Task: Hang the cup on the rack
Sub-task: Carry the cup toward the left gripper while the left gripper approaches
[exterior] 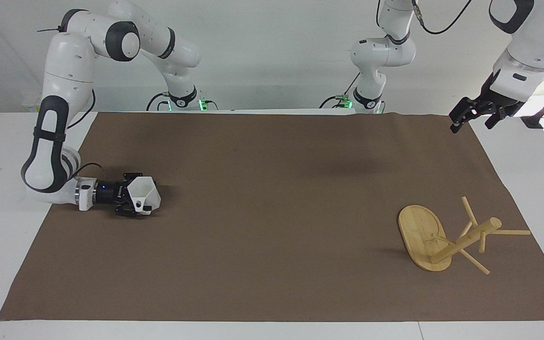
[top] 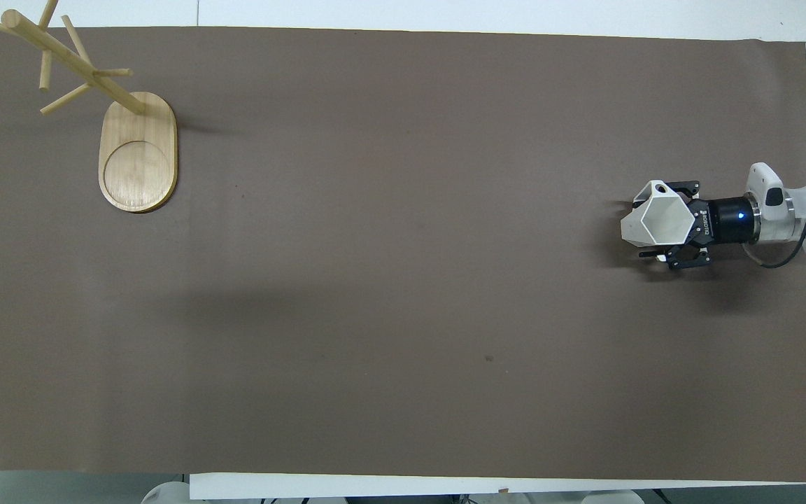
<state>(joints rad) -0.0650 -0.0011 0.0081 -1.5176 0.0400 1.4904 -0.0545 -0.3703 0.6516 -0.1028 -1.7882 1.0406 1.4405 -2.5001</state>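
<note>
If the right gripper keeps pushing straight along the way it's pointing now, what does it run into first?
The cup. The right gripper lies low over the mat, pointing toward the left arm's end of the table, with the cup lying directly at its fingers. Whether they already touch is hard to tell. Past the cup the mat looks free.

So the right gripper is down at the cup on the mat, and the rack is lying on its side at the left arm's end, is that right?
Not quite: the rack stands upright on its oval base, as the facing view shows. The rest holds: the right gripper is low at the cup on the mat, and the rack is at the left arm's end.
</note>
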